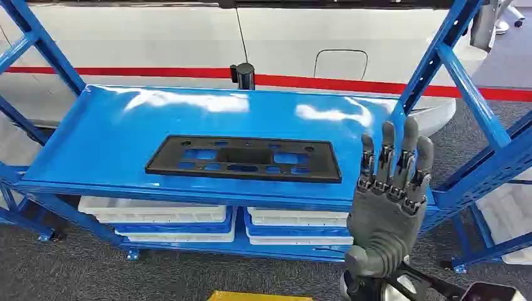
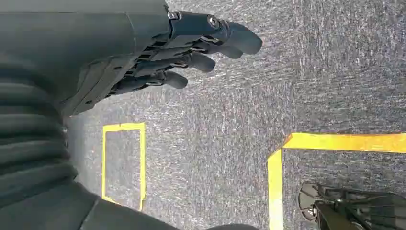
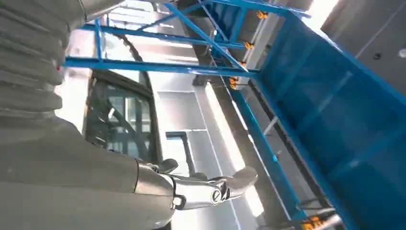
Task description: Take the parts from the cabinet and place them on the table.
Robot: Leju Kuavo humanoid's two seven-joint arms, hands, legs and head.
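Part [image 1: 243, 158] flat on shelf [image 1: 113, 125], seemingly just left of raised right hand [image 1: 392, 188].

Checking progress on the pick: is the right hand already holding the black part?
No: the right hand is raised with fingers straight, apart from the black part lying flat on the blue shelf.

We see the right hand [image 1: 390, 194] cover the shelf's [image 1: 113, 135] front right edge, and the shelf's front lip hides the tops of the white trays [image 1: 154, 213] beneath. In the left wrist view a dark object [image 2: 354, 206] is cut off at the picture's edge; we cannot tell what it is.
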